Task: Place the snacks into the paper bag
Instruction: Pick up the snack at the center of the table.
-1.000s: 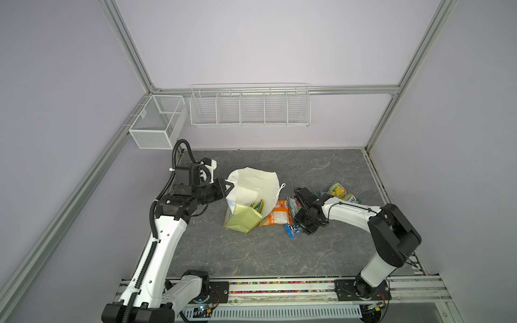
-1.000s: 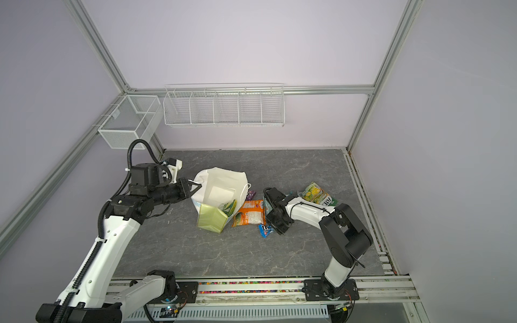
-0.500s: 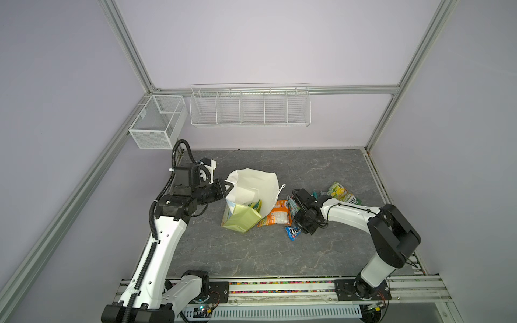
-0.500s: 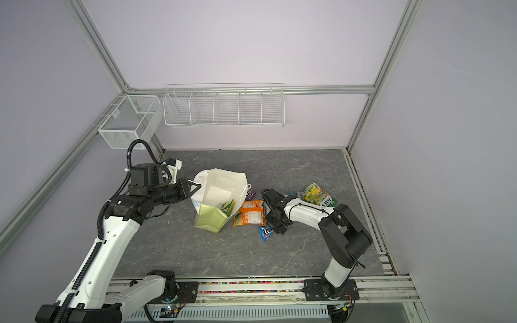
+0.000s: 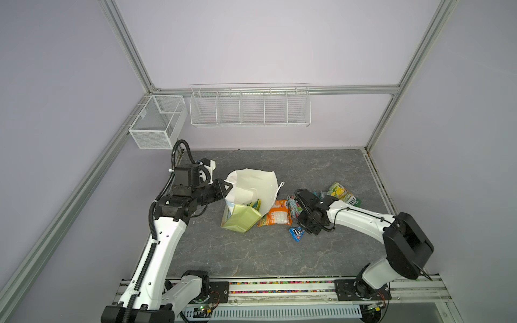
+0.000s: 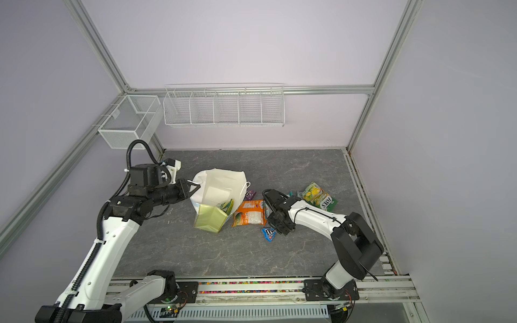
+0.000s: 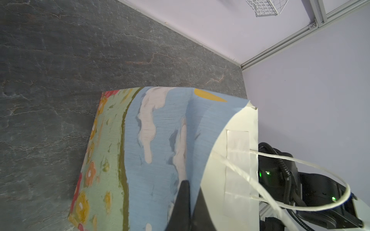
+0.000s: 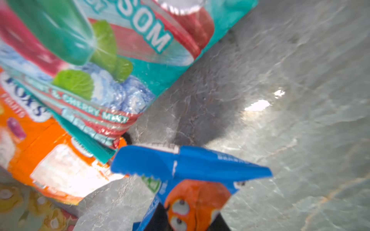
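- Now, the step in hand (my judgement) is the pick of the blue M&M's pack (image 8: 190,162), to carry it into the paper bag (image 5: 257,183).
- R gripper (image 8: 189,223): its dark fingers stand on both sides of that pack, which sits pinched btw them, so I read it as grasping the pack. The pack is low at the table, just beside a corner of the orange FOX'S pouch (image 5: 275,219).
- L gripper (image 7: 191,188): clenched on the bag's rim, paper btw the tips. It holds the mouth wide.
- The bag is at mid table, btw the two arms, tilted, with the white inside facing up.
- To do it well:
  - lift straight up first, so the orange FOX'S pouch is not dragged;
  - the foil is glossy and may slip, so go slow;
  - come over the rim side away from the L gripper and avoid the white cord handle (image 5: 279,186);
  - let go only when well inside.
- Count of snacks: 6.
  - 1 green pouch (image 6: 228,205) is already in the bag.
  - 5 are outside: the blue M&M's pack, brown-purple M&M's pack (image 6: 251,193) (half hidden behind the bag), orange FOX'S pouch, teal-red cherry-mint pouch (image 8: 120,50), yellow-green FOX'S pouch (image 5: 342,195).
- Also 1 bag, 2 grippers, and 2 baskets on the walls: small mesh basket (image 5: 151,137) and long wire basket (image 5: 250,123).
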Robot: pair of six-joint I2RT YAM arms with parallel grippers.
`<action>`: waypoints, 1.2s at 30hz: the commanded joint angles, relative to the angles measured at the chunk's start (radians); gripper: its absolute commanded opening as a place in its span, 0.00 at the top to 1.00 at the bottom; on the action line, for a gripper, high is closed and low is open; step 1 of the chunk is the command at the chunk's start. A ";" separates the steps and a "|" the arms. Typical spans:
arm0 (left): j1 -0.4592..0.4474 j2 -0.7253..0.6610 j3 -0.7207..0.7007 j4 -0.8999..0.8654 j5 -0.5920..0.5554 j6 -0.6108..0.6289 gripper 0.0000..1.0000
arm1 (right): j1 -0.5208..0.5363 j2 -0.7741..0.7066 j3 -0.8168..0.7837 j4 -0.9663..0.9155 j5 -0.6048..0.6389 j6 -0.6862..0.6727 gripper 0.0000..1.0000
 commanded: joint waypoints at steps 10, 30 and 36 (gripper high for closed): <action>0.004 -0.040 0.042 -0.055 -0.089 0.038 1.00 | 0.067 -0.152 0.141 -0.247 0.287 -0.041 0.83; 0.002 -0.036 0.063 -0.088 -0.133 0.062 1.00 | 0.167 -0.388 0.253 -0.132 0.452 -0.493 0.92; 0.001 -0.026 0.085 -0.115 -0.170 0.084 1.00 | 0.171 -0.461 0.259 0.009 0.366 -0.676 0.91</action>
